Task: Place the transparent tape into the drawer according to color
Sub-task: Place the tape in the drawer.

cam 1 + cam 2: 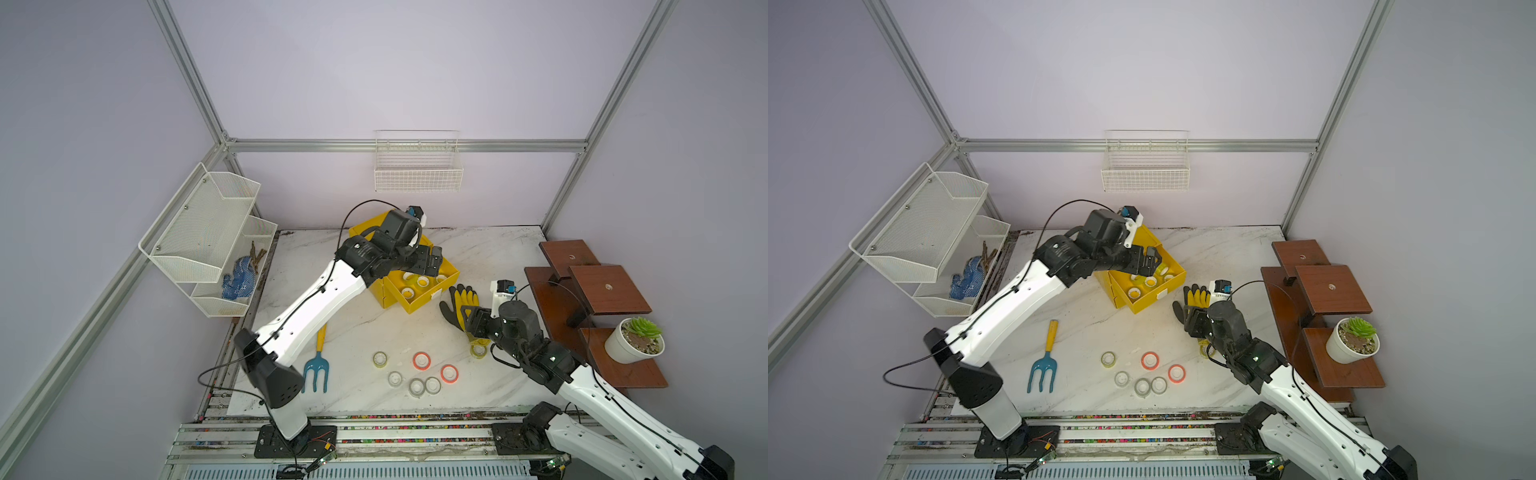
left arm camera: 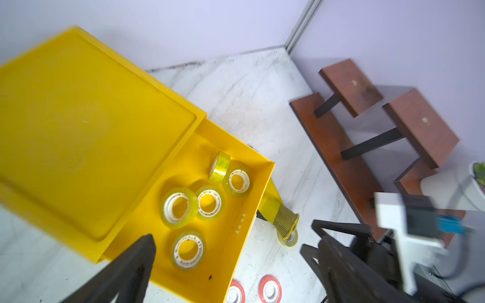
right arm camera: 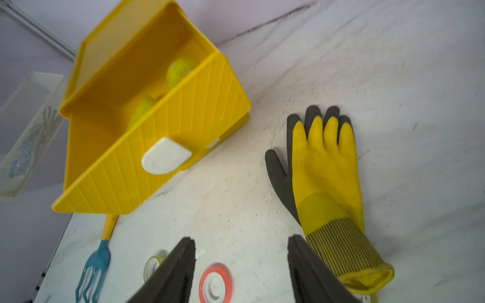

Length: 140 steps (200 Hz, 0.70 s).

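The yellow cabinet's top drawer (image 1: pixel 424 305) (image 2: pixel 244 217) stands pulled out, with several yellow-green transparent tape rolls (image 2: pixel 178 207) lying inside. My left gripper (image 1: pixel 432 262) (image 2: pixel 228 241) hovers over it, open and empty. On the marble lie a yellow-green roll (image 1: pixel 380 359), two orange-red rolls (image 1: pixel 421 360) (image 1: pixel 449 373) and three clear rolls (image 1: pixel 417 387). Another yellow-green roll (image 2: pixel 290 237) sits at the glove's cuff. My right gripper (image 1: pixel 469 320) (image 3: pixel 241 240) hangs open above the marble beside that cuff, with an orange-red roll (image 3: pixel 215 284) below its fingers.
A yellow and grey glove (image 3: pixel 322 168) lies right of the drawer. A blue garden fork (image 1: pixel 316 365) lies front left. A brown stepped shelf (image 1: pixel 598 291) with a potted plant (image 1: pixel 636 338) stands right. White wire baskets (image 1: pixel 208 237) (image 1: pixel 417 166) hang on the walls.
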{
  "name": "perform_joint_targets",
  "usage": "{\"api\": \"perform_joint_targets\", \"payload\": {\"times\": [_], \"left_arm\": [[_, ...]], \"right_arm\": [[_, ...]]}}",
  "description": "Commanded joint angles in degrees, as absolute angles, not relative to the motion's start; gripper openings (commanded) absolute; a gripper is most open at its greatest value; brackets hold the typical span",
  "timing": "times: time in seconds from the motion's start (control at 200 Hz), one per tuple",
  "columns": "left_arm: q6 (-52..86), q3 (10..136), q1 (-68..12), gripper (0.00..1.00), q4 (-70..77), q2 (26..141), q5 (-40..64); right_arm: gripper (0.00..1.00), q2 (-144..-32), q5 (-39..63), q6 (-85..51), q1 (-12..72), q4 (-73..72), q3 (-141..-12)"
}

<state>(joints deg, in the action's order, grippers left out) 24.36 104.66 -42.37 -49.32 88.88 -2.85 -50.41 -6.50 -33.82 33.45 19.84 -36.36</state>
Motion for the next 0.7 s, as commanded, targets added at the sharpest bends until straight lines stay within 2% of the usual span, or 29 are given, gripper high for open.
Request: {"api": "perform_joint_targets", "payload": {"times": [0.0,0.165,0.32,0.545,0.695], "left_arm": [[23.1,93.7,-42.5,1.0,-44.8,78.7,-7.8],[23.8,77.9,-41.9,1.0,-44.2,67.5,-17.0],[26.6,68.2,-41.2,1.0,-44.1,62.2,-19.0],[28.5,65.0,-39.8,1.0,-46.5,62.1,-20.0],[29.0,64.4,-39.4,1.0,-46.2,62.1,-19.7]], "right_arm": [[0.6,-54.9,1.5,-33.7,33.4,21.6,-35.0],[0.6,-61.4,4.1,-32.9,33.7,19.7,-33.9],[0.6,-65.8,-2.3,-32.2,33.7,19.3,-35.3],[0.6,-76.7,-10.1,-32.4,33.7,25.3,-42.1],[0.6,-80.5,-20.1,-35.6,32.8,26.1,-42.9]]}}
